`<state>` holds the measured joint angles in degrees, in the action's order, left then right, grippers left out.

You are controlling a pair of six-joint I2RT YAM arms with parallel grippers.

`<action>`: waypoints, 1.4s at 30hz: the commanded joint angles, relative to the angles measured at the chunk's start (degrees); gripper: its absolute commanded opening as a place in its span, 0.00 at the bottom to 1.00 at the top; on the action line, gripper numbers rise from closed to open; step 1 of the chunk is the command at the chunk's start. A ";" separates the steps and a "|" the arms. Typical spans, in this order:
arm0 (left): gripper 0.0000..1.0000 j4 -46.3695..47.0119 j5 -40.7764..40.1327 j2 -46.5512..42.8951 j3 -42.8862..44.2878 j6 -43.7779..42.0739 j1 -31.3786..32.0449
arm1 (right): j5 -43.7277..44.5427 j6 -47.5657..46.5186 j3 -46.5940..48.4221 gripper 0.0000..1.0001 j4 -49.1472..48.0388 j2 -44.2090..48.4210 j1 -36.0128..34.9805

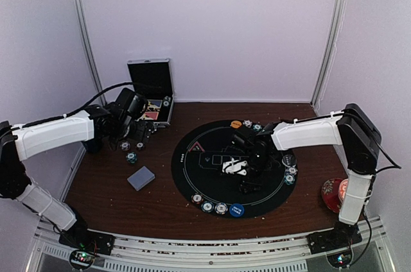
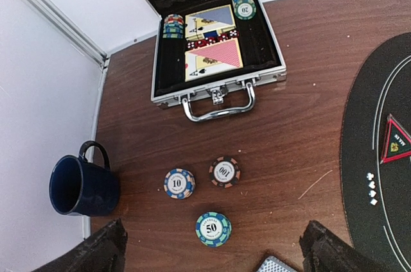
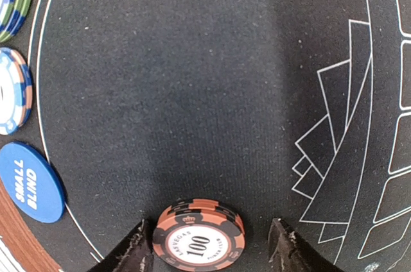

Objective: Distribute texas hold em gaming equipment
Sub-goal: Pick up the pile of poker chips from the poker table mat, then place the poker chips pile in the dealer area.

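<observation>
Your 100 chip [image 3: 199, 238] lies flat and face up on the black mat [image 3: 192, 92], near the small blind disc [image 3: 29, 182]. Being round, it has no long axis. Your right gripper [image 3: 210, 233] straddles it with fingers spread, not pinching. Several rim spots already hold chips. The 50 chip [image 2: 213, 229] with two beside it, the deck [image 1: 141, 178] and the case [image 2: 218, 86] stock look undealt, below your left gripper [image 2: 215, 256], which is spread and empty.

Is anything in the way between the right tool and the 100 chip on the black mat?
No. The 100 chip lies flat on the black mat, right between the open fingers of the right tool, with nothing visible blocking it. The blue disc sits off to one side.
</observation>
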<state>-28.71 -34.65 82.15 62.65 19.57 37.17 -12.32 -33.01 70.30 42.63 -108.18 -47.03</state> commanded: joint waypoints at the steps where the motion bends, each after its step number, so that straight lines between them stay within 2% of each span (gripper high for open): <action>1: 0.98 1.91 0.50 1.03 -0.24 -0.36 -0.34 | -2.01 -0.21 -1.05 0.58 1.83 -3.43 -0.22; 5: 0.98 1.82 0.43 1.08 -0.19 -0.32 -0.39 | -1.78 0.01 -1.11 0.48 1.67 -3.67 -0.09; 8: 0.98 1.81 0.45 1.08 -0.25 -0.26 -0.35 | -1.40 0.39 -1.14 0.34 1.47 -3.26 -0.16; 15: 0.98 1.55 0.31 1.43 -0.07 -0.19 -0.35 | -1.73 0.80 -2.30 0.26 2.15 0.90 -0.16; 25: 0.98 1.46 1.15 1.53 0.01 -0.15 -0.34 | -1.02 -0.69 -9.65 0.24 3.53 11.16 1.68; 35: 0.98 1.45 1.83 1.61 0.10 -0.15 -0.26 | 2.42 -0.24 -19.58 0.24 0.99 20.48 8.78; 42: 0.98 1.46 2.06 1.76 0.19 -0.24 -0.33 | 4.05 0.14 -23.61 0.24 -1.04 23.31 12.62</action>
<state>-28.73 -33.23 83.37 62.65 19.57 37.17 -10.09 -33.06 48.01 43.48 -86.74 -35.94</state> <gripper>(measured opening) 0.978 0.383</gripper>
